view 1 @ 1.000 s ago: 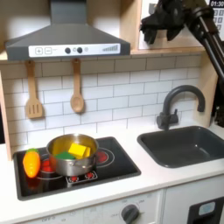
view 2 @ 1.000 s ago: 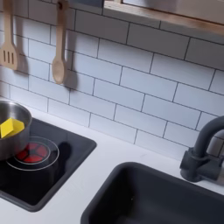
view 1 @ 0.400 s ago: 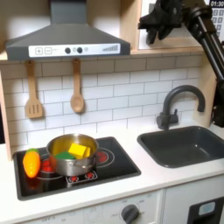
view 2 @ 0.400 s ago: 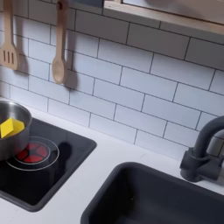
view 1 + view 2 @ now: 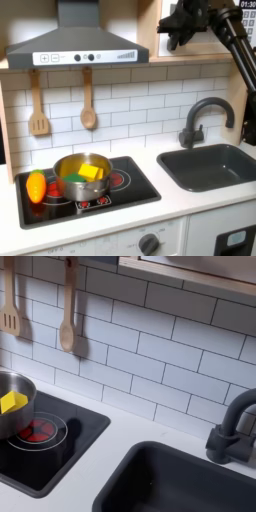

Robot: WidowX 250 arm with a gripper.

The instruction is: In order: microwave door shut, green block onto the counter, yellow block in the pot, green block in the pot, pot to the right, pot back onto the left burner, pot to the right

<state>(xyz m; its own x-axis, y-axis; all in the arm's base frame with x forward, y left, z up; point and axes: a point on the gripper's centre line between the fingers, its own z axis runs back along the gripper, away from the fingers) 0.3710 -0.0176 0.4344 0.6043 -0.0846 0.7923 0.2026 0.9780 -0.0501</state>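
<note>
The steel pot (image 5: 83, 172) stands on the black cooktop (image 5: 125, 192), roughly between its two burners. The yellow block (image 5: 91, 172) lies inside it, and a bit of the green block (image 5: 72, 180) shows beside the yellow one. In the second exterior view the pot (image 5: 10, 391) sits at the left edge with the yellow block (image 5: 12, 403) in it. My black gripper (image 5: 183, 26) hangs high at the first exterior view's upper right, in front of the microwave shelf and far above the pale counter (image 5: 175, 200). The arm covers the microwave door. The fingers are too dark to read.
An orange-and-yellow toy vegetable (image 5: 36, 186) lies on the cooktop left of the pot. The dark sink (image 5: 213, 165) and its faucet (image 5: 199, 120) take up the right. A spatula (image 5: 38, 103) and a wooden spoon (image 5: 88, 100) hang on the tiled wall under the range hood (image 5: 75, 45).
The gripper has barely moved at the upper shelf. The pot and blocks have not moved.
</note>
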